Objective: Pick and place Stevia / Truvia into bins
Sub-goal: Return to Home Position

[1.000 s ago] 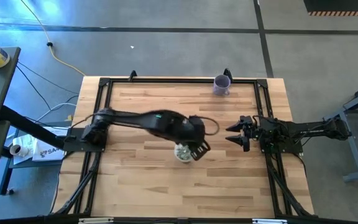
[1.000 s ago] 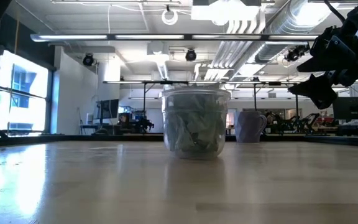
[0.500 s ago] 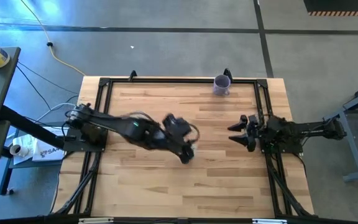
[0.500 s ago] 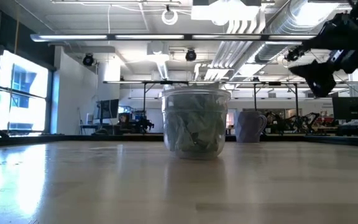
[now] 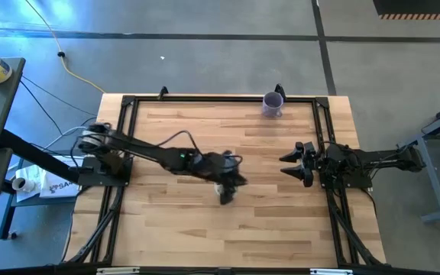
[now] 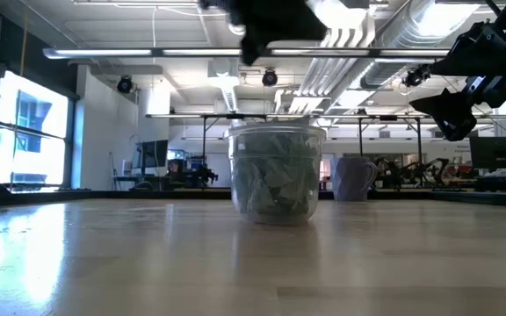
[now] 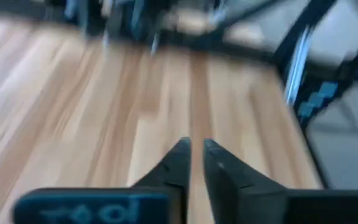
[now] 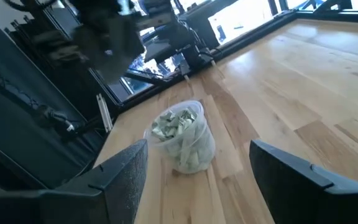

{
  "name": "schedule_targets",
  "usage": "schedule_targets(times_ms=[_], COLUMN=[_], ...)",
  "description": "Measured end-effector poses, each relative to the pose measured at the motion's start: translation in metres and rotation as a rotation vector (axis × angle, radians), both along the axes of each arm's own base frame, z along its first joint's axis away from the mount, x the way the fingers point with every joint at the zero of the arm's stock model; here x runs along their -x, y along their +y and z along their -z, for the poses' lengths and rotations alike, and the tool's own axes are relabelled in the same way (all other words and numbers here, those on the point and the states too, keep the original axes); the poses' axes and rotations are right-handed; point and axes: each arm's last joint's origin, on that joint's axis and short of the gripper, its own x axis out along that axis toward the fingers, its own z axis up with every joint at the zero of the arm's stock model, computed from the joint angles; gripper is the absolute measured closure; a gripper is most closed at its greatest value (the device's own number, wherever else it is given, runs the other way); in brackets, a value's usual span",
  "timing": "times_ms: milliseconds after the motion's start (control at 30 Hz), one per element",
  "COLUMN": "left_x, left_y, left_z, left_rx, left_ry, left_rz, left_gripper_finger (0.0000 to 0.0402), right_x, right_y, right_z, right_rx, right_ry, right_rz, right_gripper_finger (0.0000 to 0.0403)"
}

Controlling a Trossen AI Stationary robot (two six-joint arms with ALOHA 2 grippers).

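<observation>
My left arm point(image 5: 155, 151), rooted at nine o'clock, is matte black with a thin looping cable point(image 5: 182, 135). The left gripper point(image 7: 193, 149) has dark, tapered fingers point(image 7: 169, 171). My right arm point(image 5: 376, 160), at three o'clock, is equally black.

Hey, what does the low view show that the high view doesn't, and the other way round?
Only the low view shows the sachets packed inside the clear cup, plus the room behind. Only the high view shows both arms whole, with the left gripper over the table's middle, covering most of that cup. Both show the purple cup and the right gripper, which waits at the right side.
</observation>
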Motion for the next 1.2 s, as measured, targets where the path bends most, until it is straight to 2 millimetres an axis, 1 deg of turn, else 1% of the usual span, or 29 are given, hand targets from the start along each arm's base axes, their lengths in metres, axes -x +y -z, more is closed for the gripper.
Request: schedule_targets(times_ms=[67, 133, 200, 267, 333, 433, 500, 600, 700, 767, 833, 900, 1000, 1100, 1200], left_x=[0.02, 0.048, 0.084, 0.117, 0.148, 0.184, 0.205, 0.233, 0.257, 0.272, 0.284, 0.293, 0.299, 0.301, 0.301], left_y=[0.005, 0.011, 0.018, 0.024, 0.029, 0.029, 0.032, 0.039, 0.046, 0.051, 0.055, 0.058, 0.061, 0.061, 0.063], left_z=[0.002, -0.001, -0.004, 0.0, 0.018, 0.047, 0.054, 0.06, 0.067, 0.073, 0.076, 0.078, 0.079, 0.092, 0.099], left_rx=[-0.026, -0.051, -0.039, 0.038, 0.09, 0.088, 0.088, 0.053, -0.032, -0.096, -0.127, -0.139, -0.159, -0.179, -0.182], left_ry=[0.087, 0.101, 0.044, -0.07, -0.118, -0.095, -0.128, -0.206, -0.226, -0.176, -0.156, -0.194, -0.288, -0.29, -0.343], left_rz=[-0.004, -0.028, -0.059, -0.087, -0.094, -0.059, -0.035, -0.046, -0.093, -0.13, -0.168, -0.203, -0.235, -0.213, -0.192], left_gripper_finger=[0.0344, 0.0363, 0.0374, 0.0377, 0.037, 0.0338, 0.0314, 0.0287, 0.0268, 0.026, 0.0254, 0.025, 0.0248, 0.025, 0.0257], right_x=[0.0, 0.0, 0.0, 0.0, 0.0, 0.0, 0.0, 0.0, 0.0, 0.0, 0.0, 0.0, 0.0, 0.0, 0.0], right_y=[0.0, 0.0, 0.0, 0.0, 0.0, 0.0, 0.0, 0.0, 0.0, 0.0, 0.0, 0.0, 0.0, 0.0, 0.0], right_z=[0.0, 0.0, 0.0, 0.0, 0.0, 0.001, 0.001, 0.001, 0.001, 0.001, 0.001, 0.001, 0.001, 0.001, 0.001], right_rx=[0.0, 0.0, 0.0, 0.0, 0.0, 0.0, 0.0, 0.0, 0.0, 0.001, 0.0, 0.0, 0.0, 0.0, 0.0], right_ry=[0.002, 0.002, 0.002, 0.002, 0.004, 0.008, 0.008, 0.007, 0.008, 0.008, 0.008, 0.008, 0.009, 0.009, 0.009], right_rz=[0.0, 0.0, 0.001, 0.001, 0.001, 0.001, 0.001, 0.001, 0.001, 0.001, 0.001, 0.001, 0.001, 0.001, 0.001], right_gripper_finger=[0.0132, 0.0132, 0.0132, 0.0132, 0.0132, 0.0132, 0.0132, 0.0132, 0.0132, 0.0132, 0.0132, 0.0132, 0.0132, 0.0132, 0.0132])
